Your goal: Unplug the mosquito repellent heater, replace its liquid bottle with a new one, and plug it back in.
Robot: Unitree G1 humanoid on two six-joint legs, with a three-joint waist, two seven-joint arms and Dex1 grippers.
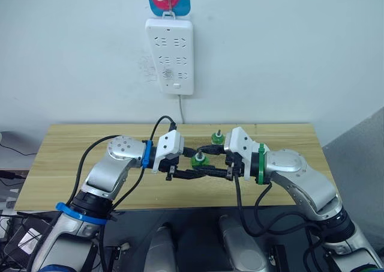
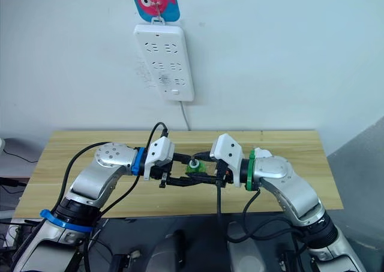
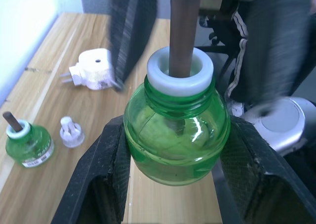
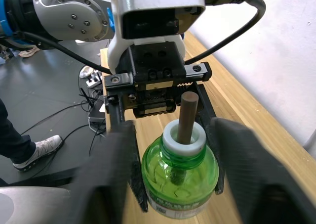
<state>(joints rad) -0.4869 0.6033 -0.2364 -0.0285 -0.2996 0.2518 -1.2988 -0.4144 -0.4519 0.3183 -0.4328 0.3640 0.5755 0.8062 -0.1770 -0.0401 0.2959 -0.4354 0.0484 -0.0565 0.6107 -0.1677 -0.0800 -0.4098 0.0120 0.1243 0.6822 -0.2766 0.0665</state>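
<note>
- Held bottle [image 3: 176, 135]: a green translucent liquid bottle with a white collar and a brown wick rod standing up through its neck; liquid fills the lower body. It sits between the two grippers, above the wooden table [image 1: 66, 158].
- Left gripper [image 3: 175, 145]: its two black fingers press against opposite sides of the held bottle, pinching it at its widest part.
- Right gripper [image 4: 173, 155]: its black fingers flank the same bottle from the opposite side. They are blurred at the bottle's sides, so whether they press on it or stand just clear cannot be told.
- Second bottle [image 3: 28, 142]: also green, with a white collar, a brown wick and a white label. It stands upright on the table, just beside a small clear cap [image 3: 71, 131].
- Mosquito repellent heater [image 3: 94, 69]: a small white rounded unit with a dark centre hole and two metal prongs pointing sideways. It lies unplugged on the table, beyond the clear cap and apart from the second bottle.
- Power strip [image 1: 170, 56]: white, hung on the wall above the table, with its cord dropping behind the table edge; none of its sockets holds a plug.
- Hidden parts: in the head views the gripper fingers cover part of the held bottle, and the heater is screened by the right arm.
</note>
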